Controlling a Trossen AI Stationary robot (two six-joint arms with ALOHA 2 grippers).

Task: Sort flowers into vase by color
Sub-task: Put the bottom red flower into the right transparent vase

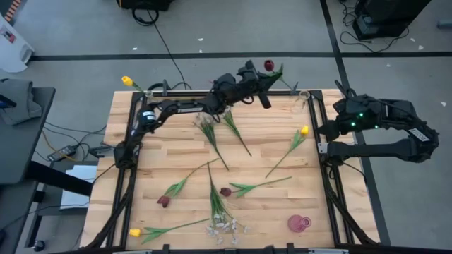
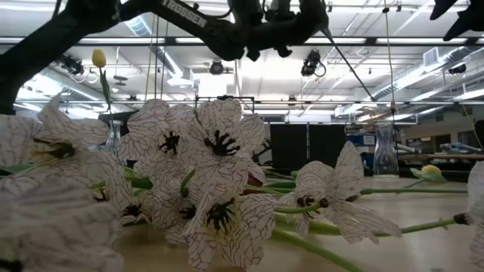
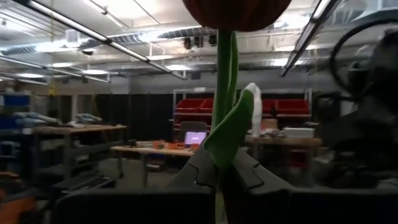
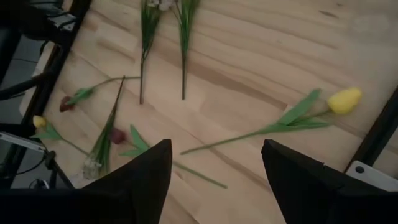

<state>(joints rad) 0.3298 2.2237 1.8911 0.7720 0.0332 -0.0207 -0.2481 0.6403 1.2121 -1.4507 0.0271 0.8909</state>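
Holding a dark red tulip (image 1: 269, 65) by its stem, your left pincer (image 1: 263, 90) is clamped on it above the tabletop's (image 1: 268, 204) far edge, at about twelve o'clock.
Your right pincer (image 4: 214, 171) stands wide and empty over the three o'clock side, above a yellow tulip (image 1: 304, 130). A second yellow tulip (image 1: 127, 81) stands at eleven o'clock; whitish sprays (image 1: 224, 227) lie at six o'clock.

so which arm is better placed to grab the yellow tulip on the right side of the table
Right. The right gripper is open and empty, hovering over that yellow tulip, which lies near its side of the table. The left gripper is shut on a dark red tulip at the far edge.
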